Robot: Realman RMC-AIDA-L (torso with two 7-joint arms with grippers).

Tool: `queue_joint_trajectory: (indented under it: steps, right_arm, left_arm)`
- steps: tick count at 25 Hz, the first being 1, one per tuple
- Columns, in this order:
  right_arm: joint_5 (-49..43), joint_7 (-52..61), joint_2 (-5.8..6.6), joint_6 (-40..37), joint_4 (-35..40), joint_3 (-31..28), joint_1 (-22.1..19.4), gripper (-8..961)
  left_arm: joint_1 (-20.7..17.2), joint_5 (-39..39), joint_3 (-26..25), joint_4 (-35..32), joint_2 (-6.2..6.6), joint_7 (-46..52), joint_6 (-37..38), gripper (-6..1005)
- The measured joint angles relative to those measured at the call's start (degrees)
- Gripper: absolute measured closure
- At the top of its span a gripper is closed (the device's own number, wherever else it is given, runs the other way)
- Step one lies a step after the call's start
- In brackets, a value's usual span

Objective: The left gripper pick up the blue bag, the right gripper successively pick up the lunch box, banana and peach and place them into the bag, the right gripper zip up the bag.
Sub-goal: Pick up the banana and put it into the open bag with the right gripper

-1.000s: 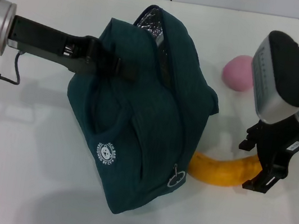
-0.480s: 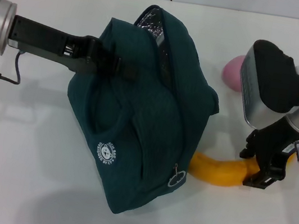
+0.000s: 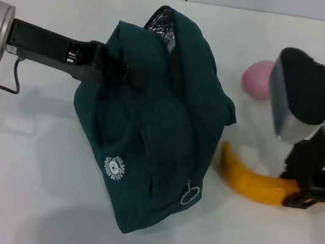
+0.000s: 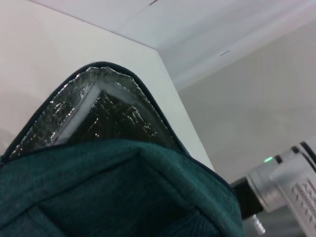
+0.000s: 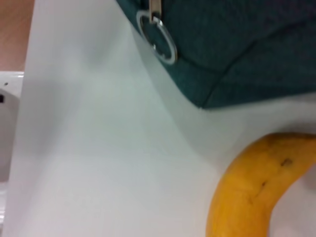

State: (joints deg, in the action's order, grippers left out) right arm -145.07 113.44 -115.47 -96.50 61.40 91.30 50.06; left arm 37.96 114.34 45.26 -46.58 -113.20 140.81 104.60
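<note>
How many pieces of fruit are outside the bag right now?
2. The banana is held in the right gripper beside the blue bag; the peach sits on the table behind. The bag's interior is mostly hidden.

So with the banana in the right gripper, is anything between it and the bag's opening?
Nothing loose lies between them. The right gripper grips the banana beside the blue bag, held by the left gripper. The foil-lined mouth sits at the top far side, so the bag's own wall must be cleared.

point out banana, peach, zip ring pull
banana (image 3: 257,188): head view, mid-curve of its body.
peach (image 3: 257,79): head view, visible pink side.
zip ring pull (image 5: 158,38): right wrist view, metal ring.
</note>
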Motion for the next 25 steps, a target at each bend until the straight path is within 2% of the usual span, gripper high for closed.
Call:
queue_joint_trajectory:
  steps: [3, 6, 10, 15, 20, 25]
  right_arm:
    - [-4.16, 1.01, 0.0, -1.32, 2.66, -3.43, -1.37, 539]
    - [-6.44, 1.88, 0.01, -1.86, 6.03, -10.45, -2.79, 537]
    - [-5.85, 2.94, -0.03, -2.58, 10.34, -23.14, -2.84, 534]
    - [-2.33, 5.5, 0.08, -1.64, 13.44, -31.63, -2.8, 530]
    - [7.0, 6.15, -0.09, 3.79, 14.38, -36.77, -4.23, 527]
    - [26.41, 4.59, 0.04, 10.88, 11.38, -36.43, -8.0, 523]
  left_arm:
    - [-0.16, 0.0, 0.0, 0.0, -0.06, -0.02, 0.11, 950]
    - [-0.19, -0.22, 0.01, 0.01, -0.21, -0.23, 0.18, 949]
    - [-0.28, -1.35, 0.06, 0.01, -0.48, -0.81, 0.35, 949]
    - [-0.41, -1.46, 0.01, 0.06, -0.74, -1.37, 0.35, 948]
    - [-0.45, -1.53, 0.0, 0.09, -1.2, -1.92, 0.17, 948]
    - [-0.38, -1.55, 0.0, 0.09, -1.25, -2.11, -0.04, 947]
